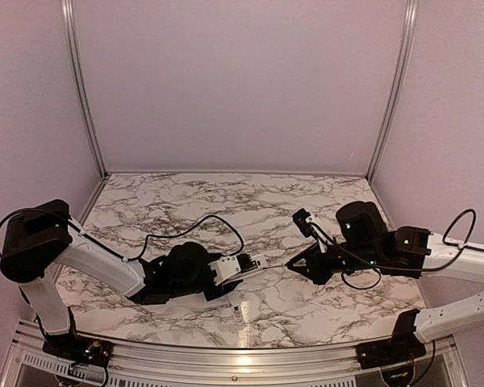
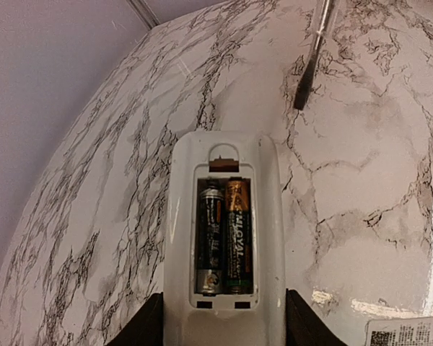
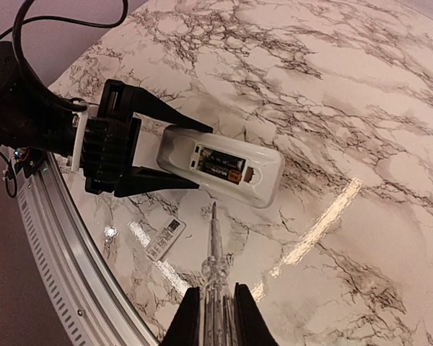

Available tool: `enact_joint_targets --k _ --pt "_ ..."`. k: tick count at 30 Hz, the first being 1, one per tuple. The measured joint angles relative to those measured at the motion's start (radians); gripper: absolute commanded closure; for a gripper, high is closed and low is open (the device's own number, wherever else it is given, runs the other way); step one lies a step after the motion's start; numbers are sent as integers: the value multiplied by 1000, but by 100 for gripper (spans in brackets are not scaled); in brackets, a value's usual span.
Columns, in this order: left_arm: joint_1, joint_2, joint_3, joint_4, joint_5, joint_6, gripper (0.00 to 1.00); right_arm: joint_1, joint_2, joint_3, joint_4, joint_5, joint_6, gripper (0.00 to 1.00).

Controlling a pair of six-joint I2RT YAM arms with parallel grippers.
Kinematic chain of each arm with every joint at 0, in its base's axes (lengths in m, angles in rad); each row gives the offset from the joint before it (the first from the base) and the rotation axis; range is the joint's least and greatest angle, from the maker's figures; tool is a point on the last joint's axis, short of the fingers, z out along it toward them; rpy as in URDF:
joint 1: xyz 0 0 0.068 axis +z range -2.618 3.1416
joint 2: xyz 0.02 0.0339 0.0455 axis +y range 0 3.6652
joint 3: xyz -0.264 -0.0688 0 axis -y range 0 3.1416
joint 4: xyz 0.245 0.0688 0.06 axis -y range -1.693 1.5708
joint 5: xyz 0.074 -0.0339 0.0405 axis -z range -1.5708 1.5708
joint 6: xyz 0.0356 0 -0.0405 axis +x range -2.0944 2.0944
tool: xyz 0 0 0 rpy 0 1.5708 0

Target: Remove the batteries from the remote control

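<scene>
A white desk [image 1: 226, 197] with dark marble veins stands between plain lilac walls [image 1: 242, 81]. A small printed label [image 3: 164, 239] lies flat on it, near a slim clear-handled screwdriver [image 3: 213, 241].

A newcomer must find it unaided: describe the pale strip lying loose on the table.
On the marble table, look toward the near edge, just nearer than the remote control held in the left gripper. There lies a thin pale strip printed with small black markings. Unlike the remote, it is flat, lies free and holds no batteries.
</scene>
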Motion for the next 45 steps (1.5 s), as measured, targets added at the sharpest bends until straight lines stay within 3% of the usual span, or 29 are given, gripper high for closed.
enact_joint_targets --k 8,14,28,45 --pt "0 -19 -47 63 14 -20 100 0 45 64 -8 0 -13 100" --pt "1 -19 -41 54 103 -24 100 9 107 88 -9 1 -13 100" --pt "1 -19 -12 -11 132 -31 100 60 184 180 -80 12 -24 100" --pt "1 -19 5 -45 91 -86 100 71 244 192 -113 83 129 100"
